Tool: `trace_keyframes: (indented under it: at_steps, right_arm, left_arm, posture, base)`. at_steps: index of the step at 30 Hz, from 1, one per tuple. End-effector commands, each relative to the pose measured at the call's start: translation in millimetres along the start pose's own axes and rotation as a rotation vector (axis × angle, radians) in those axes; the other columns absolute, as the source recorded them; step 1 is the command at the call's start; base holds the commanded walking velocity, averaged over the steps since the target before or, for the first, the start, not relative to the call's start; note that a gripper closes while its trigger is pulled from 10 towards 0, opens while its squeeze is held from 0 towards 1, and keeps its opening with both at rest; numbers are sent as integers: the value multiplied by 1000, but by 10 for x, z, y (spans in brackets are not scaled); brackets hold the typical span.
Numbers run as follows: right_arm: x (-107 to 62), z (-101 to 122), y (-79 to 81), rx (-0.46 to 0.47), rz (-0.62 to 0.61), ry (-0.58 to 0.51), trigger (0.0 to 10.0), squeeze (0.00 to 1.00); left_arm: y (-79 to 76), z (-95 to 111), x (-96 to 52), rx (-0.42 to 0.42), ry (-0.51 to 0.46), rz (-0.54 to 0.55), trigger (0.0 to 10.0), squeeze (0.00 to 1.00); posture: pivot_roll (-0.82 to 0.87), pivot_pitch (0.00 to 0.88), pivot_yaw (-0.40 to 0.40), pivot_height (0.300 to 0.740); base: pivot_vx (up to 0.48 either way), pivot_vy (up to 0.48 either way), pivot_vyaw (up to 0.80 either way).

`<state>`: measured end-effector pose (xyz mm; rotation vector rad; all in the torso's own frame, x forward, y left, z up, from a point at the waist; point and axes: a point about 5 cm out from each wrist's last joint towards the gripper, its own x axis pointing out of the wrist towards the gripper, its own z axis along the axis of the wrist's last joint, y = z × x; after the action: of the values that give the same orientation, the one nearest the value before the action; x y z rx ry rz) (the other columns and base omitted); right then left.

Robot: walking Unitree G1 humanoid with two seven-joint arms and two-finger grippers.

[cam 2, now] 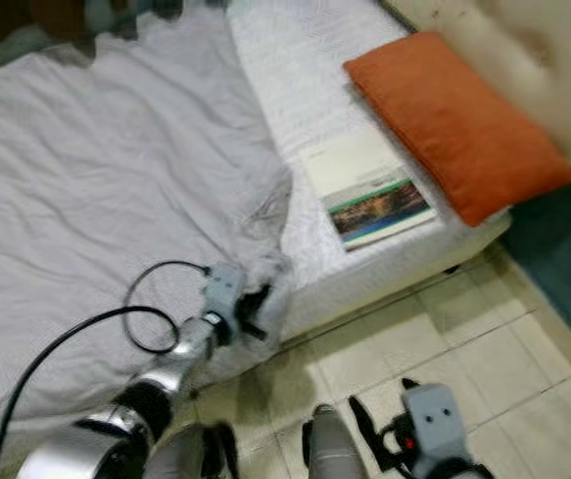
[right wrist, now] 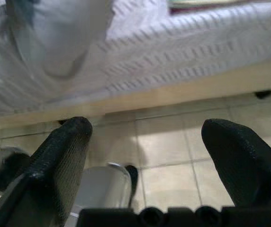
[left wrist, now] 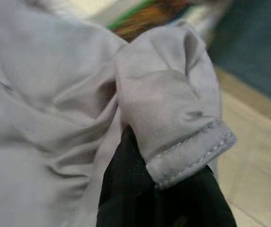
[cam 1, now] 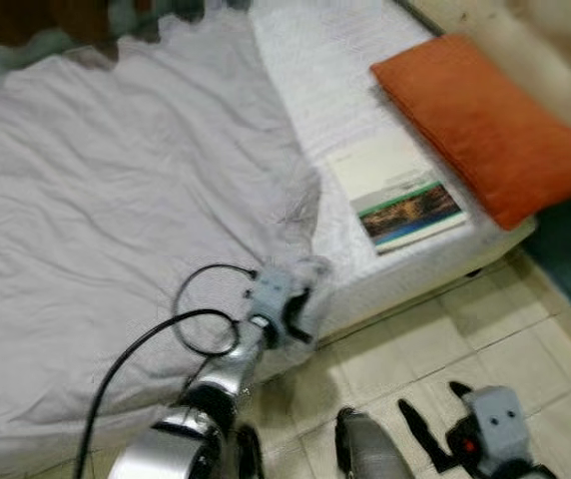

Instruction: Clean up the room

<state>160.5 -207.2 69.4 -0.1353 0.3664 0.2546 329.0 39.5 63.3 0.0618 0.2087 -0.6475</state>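
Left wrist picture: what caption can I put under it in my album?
The left claw pinches the stitched corner of the grey blanket, with tiled floor beside it.

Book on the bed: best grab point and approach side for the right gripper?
Take the book at its colourful lower end, the edge nearest the floor-side rim of the mattress. It lies flat, so a top pinch has nothing to bite; coming in low from the floor side lets one finger slide under that edge. The orange pillow crowds its far side. The right gripper hangs open over the tiles.
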Motion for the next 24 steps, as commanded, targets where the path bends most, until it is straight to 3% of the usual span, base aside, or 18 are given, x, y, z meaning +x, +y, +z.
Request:
trace_keyframes:
  at_steps: [1, 3, 5, 6, 7, 9, 16, 24]
  right_arm:
    - [-33, -67, 79, 20, 21, 26, 10000, 0]
    - [-30, -57, 90, 20, 22, 22, 10000, 0]
    - [-28, -24, 113, 16, 33, 11, 10000, 0]
    - [-28, -24, 113, 16, 33, 11, 10000, 0]
    - [-32, -20, 126, 14, 40, 10, 10000, 0]
    - [-34, -23, 129, 14, 43, 12, 10000, 0]
    - [-18, -32, 148, 13, 53, 14, 10000, 0]
    - [-14, -24, 164, 9, 61, 13, 10000, 0]
  left_arm:
    - [-33, -175, -62, -14, 59, -11, 10000, 0]
    - [-107, -213, -56, -14, 73, -34, 10000, 0]
    - [-289, -317, -55, 20, 123, -104, 10000, 0]
    - [-289, -317, -55, 20, 123, -104, 10000, 0]
    - [-431, -420, -71, 56, 177, -165, 10000, 0]
    - [-489, -468, -81, 86, 204, -188, 10000, 0]
    - [-908, -784, -203, 179, 365, -372, 10000, 0]
    - [-1012, -952, -304, 224, 429, -384, 10000, 0]
  posture:
    - [-421, 297, 76, 740]
    - [-424, 294, 77, 740]
    - [-427, 296, 77, 740]
    - [-427, 296, 77, 740]
    - [-427, 298, 77, 740]
    - [-426, 298, 77, 740]
    - [-424, 292, 77, 740]
    - [-423, 294, 76, 740]
  base:
    - [0, -435, 0]
    - [0, -439, 0]
    - [0, -435, 0]
    - [0, -435, 0]
    - [0, 0, 0]
    - [0, 0, 0]
    - [0, 0, 0]
    - [0, 0, 0]
